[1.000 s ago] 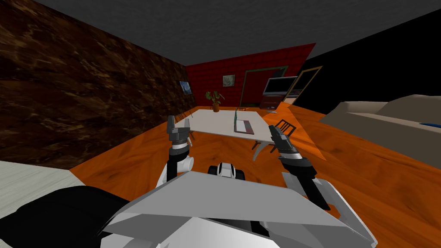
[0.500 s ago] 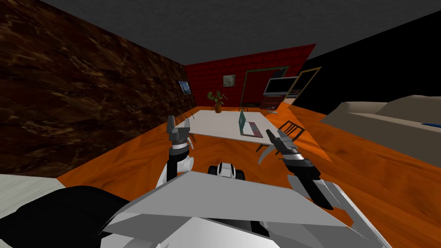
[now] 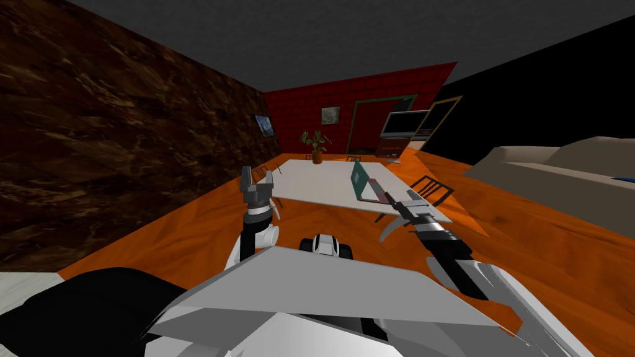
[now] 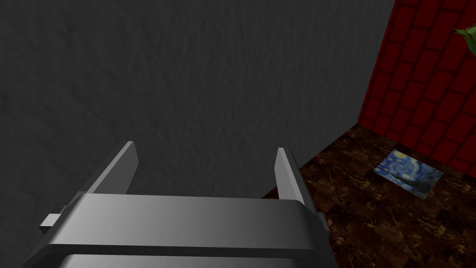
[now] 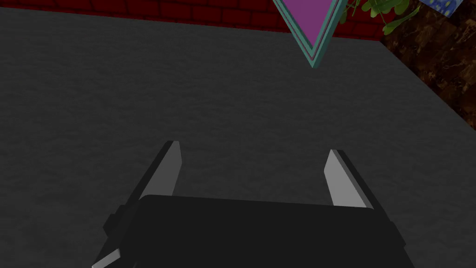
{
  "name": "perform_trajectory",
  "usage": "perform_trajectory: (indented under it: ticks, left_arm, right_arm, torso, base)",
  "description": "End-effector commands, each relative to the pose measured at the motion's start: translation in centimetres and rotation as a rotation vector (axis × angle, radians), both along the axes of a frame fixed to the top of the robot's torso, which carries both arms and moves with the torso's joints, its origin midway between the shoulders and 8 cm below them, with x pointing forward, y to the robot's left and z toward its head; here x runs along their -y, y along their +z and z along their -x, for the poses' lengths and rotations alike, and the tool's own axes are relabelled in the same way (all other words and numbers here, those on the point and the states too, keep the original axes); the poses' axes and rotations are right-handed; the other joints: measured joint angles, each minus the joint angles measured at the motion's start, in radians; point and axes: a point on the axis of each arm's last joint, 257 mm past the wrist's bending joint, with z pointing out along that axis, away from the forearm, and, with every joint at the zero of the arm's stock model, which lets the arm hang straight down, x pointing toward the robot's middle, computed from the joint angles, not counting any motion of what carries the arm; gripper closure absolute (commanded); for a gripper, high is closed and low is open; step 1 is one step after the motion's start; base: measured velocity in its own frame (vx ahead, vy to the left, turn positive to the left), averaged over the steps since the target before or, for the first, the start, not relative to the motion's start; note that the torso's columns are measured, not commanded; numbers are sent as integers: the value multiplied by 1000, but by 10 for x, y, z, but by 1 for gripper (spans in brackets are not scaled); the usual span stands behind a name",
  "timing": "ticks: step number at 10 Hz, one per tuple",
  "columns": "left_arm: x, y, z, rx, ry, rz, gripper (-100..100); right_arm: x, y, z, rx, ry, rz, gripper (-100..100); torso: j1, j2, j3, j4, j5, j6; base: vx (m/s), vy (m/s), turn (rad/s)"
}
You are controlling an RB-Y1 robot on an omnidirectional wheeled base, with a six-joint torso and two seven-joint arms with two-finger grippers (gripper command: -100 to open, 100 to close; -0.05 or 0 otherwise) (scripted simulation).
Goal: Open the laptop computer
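My left pincer [image 3: 258, 176] is raised in front of my chest, pointing up, its two fingers spread wide with nothing between them. I judge it is parked there to keep clear, since the work lies on the other side. Beyond it stretches the white surface [image 3: 310, 180], with open orange floor [image 3: 186, 229] between its near edge and me, so there is room to close in. A potted plant [image 3: 315, 144] stands at the surface's far end, well apart from anything I need to reach. The laptop [image 3: 358, 180] sits on the right part of the surface, near the edge that faces me. Its teal lid stands close to upright over the pale base, so to my eye it is already opened or nearly so. My right pincer [image 5: 252, 150] is stretched forward and low, just short of the surface's near right corner, fingers wide apart and gripping nothing. In its wrist view a teal-framed purple corner of the laptop lies ahead, well beyond the fingertips. A dark chair [image 3: 432, 188] stands just beside that corner, close to my forearm, and I judge it the thing most likely to be knocked. Farther right a beige sofa [image 3: 558, 173] lies well apart.
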Motion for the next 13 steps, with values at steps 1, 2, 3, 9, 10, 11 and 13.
perform_trajectory:
  ticks: [1, 2, 3, 9, 10, 11, 13]
  left_arm:
    - [0, 0, 0, 0, 0, 0, 0]
    - [0, 0, 0, 0, 0, 0, 0]
    - [0, 0, 0, 0, 0, 0, 0]
    - [0, 0, 0, 0, 0, 0, 0]
    - [0, 0, 0, 0, 0, 0, 0]
    - [0, 0, 0, 0, 0, 0, 0]
    - [0, 0, 0, 0, 0, 0, 0]
  right_arm:
    - [30, -18, -6, -50, -76, 196, -100]
    - [41, -23, -7, -67, -102, 272, -100]
    - [52, -27, -7, -84, -126, 345, -100]
    - [110, -37, -10, -156, -236, 723, -100]
    - [117, -36, -10, -163, -248, 770, -100]
    - [128, -35, -10, -174, -266, 848, -100]
    - [139, -32, -10, -182, -282, 922, -100]
  torso:
    - [3, 1, 1, 0, 1, 0]
    - [3, 0, 0, 0, 1, 0]
    - [1, -2, -1, -1, 0, 0]
    - [-1, 0, 0, 0, 0, 0]
    - [-1, 0, 0, 0, 0, 0]
    - [-1, 0, 0, 0, 0, 0]
    - [0, -1, -1, 0, 0, 0]
  base:
    - [89, 242, -35]
    - [121, 224, -39]
    - [120, 214, -32]
    - [95, 167, -25]
    - [62, 123, -25]
    - [64, 133, -34]
    - [66, 122, -15]
